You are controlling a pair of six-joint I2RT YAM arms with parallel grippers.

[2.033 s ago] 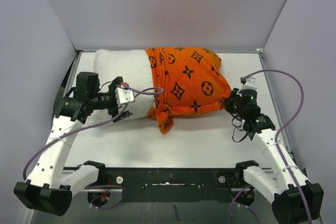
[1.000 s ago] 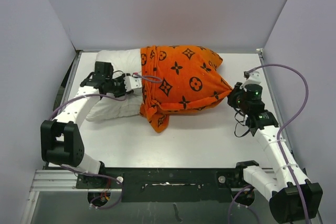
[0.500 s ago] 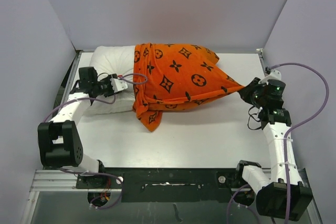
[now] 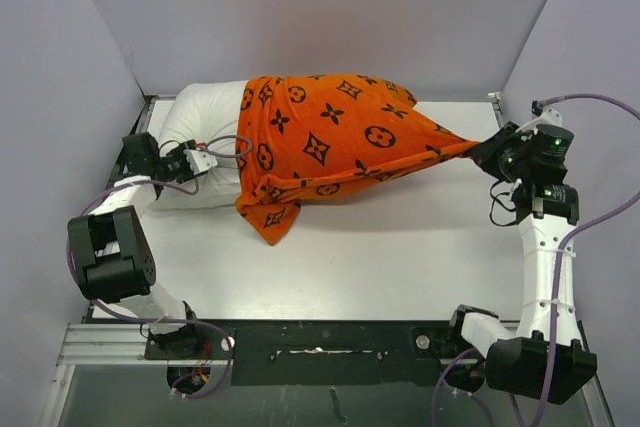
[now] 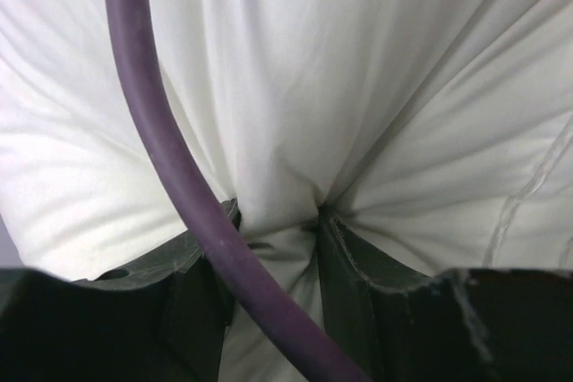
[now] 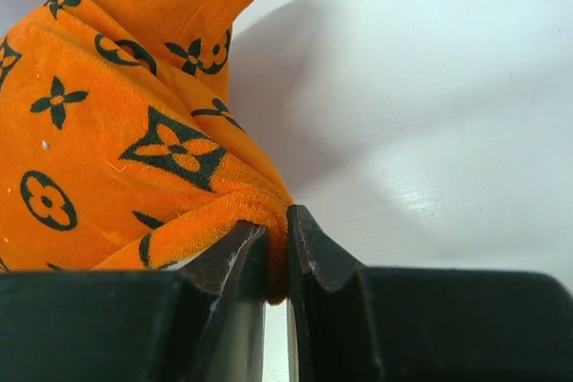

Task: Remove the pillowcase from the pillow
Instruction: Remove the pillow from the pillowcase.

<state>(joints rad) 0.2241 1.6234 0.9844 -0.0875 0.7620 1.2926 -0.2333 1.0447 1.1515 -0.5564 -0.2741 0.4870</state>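
Note:
The orange pillowcase (image 4: 330,142) with black motifs covers the right part of the white pillow (image 4: 200,112), whose left end sticks out bare. My left gripper (image 4: 205,160) is at that bare end, shut on a pinch of white pillow fabric (image 5: 295,60) between its fingers (image 5: 358,257). My right gripper (image 4: 490,152) is at the far right, shut on the pillowcase's corner (image 6: 277,248). From there the cover stretches back in a taut point. A loose orange flap (image 4: 268,222) hangs toward the near side.
Grey walls (image 4: 60,67) close in the white table (image 4: 400,257) on the left, back and right. A purple cable (image 5: 161,149) crosses the left wrist view. Another loops by the right arm (image 4: 545,247). The black base rail (image 4: 320,342) runs along the near edge.
My right gripper has pulled the pillowcase corner farther right and back, stretching the cover taut. My left gripper has drawn the pillow's bare end leftward.

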